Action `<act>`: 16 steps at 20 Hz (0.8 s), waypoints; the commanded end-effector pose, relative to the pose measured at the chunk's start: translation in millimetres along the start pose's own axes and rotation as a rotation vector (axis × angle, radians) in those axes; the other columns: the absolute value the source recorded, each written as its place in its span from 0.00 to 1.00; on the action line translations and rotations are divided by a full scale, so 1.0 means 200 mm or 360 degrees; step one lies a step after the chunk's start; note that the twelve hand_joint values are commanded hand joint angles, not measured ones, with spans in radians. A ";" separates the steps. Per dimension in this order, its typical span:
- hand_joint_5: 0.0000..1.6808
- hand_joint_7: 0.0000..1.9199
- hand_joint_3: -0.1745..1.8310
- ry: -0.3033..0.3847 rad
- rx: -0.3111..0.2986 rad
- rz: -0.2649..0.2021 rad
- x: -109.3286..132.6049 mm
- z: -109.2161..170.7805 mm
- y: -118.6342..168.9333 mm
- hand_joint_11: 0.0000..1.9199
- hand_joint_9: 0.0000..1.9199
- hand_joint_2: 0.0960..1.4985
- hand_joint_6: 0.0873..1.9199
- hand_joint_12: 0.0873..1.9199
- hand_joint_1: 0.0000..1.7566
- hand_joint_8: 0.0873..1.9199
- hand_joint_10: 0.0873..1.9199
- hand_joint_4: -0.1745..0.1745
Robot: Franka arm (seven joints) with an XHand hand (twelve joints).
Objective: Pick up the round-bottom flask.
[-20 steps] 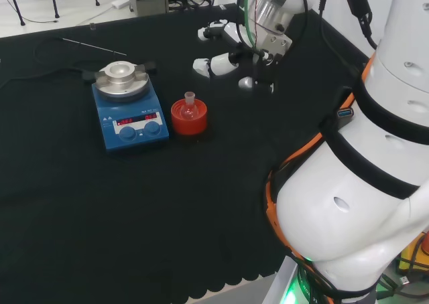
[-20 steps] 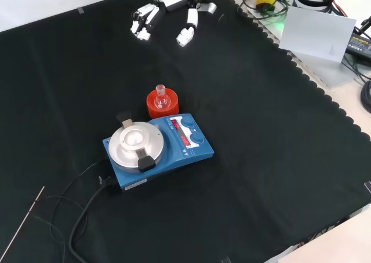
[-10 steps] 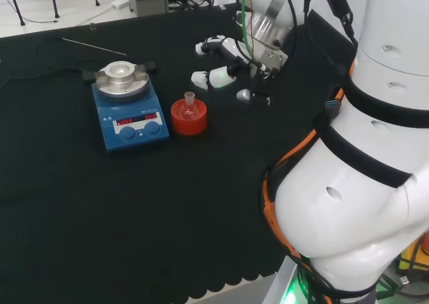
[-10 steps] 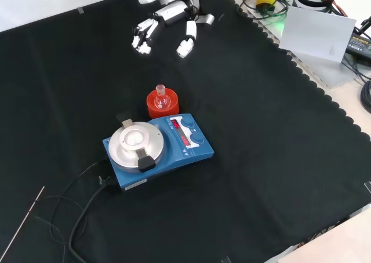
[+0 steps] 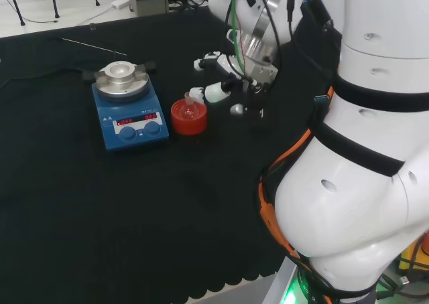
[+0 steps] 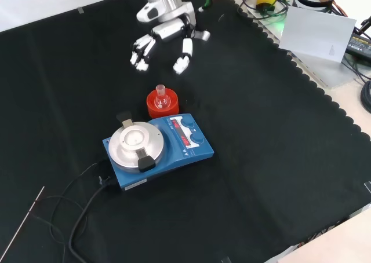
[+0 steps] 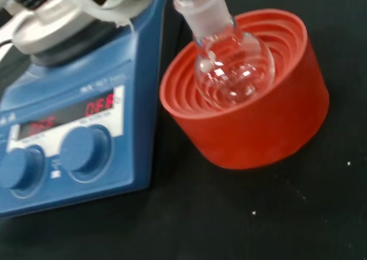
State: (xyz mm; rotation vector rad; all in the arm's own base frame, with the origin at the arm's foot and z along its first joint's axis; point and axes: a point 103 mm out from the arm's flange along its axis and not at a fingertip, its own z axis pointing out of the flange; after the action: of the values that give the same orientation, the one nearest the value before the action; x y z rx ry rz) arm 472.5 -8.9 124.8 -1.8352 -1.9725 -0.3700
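The hand (image 6: 165, 31) hangs over the black-clothed table (image 6: 278, 159) with its fingers (image 6: 141, 47) spread and only slightly bent, pointing down toward the cloth; nothing is held between them and the thumb (image 6: 184, 55). In the head view the hand (image 5: 224, 76) sits just to the right of the flask, its nearest white fingertip (image 5: 198, 94) close beside the red stand but not visibly touching it. In the front view there is a clear strip of bare cloth between the fingertips and the stand below them.

The round-bottom flask (image 6: 162, 99) stands upright in a red ribbed ring stand (image 6: 160, 108), its short neck up and its clear bulb nested in the ring's stepped hollow. The wrist view shows it close up: the flask (image 7: 229, 65) looks empty, with light glinting off the glass, and the stand (image 7: 252, 117) rests flat on the cloth.

Right beside the stand, touching or nearly so, is a blue hotplate stirrer (image 6: 159, 147) with a round silver top plate (image 6: 135, 141), two blue knobs and a red display. Its black cable (image 6: 87, 211) trails across the cloth toward the front view's lower left, where a thin metal rod (image 6: 23, 228) lies with a thin black wire looping up against it.
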 end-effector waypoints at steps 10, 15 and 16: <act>0.33 0.05 0.38 0.0142 0.0027 -0.0089 -0.04 0.13 0.05 0.00 0.11 0.37 0.00 0.54 0.51 0.22 0.32 0.56; 0.35 0.06 0.39 0.0140 0.0025 -0.0081 -0.04 0.15 0.07 0.00 0.11 0.36 0.00 0.54 0.52 0.22 0.32 0.57; 0.35 0.06 0.39 0.0081 0.0028 -0.0058 -0.04 0.16 0.07 0.00 0.11 0.36 0.00 0.54 0.52 0.22 0.32 0.57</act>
State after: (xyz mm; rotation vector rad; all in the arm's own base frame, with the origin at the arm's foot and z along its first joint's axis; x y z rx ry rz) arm 481.3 -1.3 93.9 -1.7293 -1.9593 -0.4426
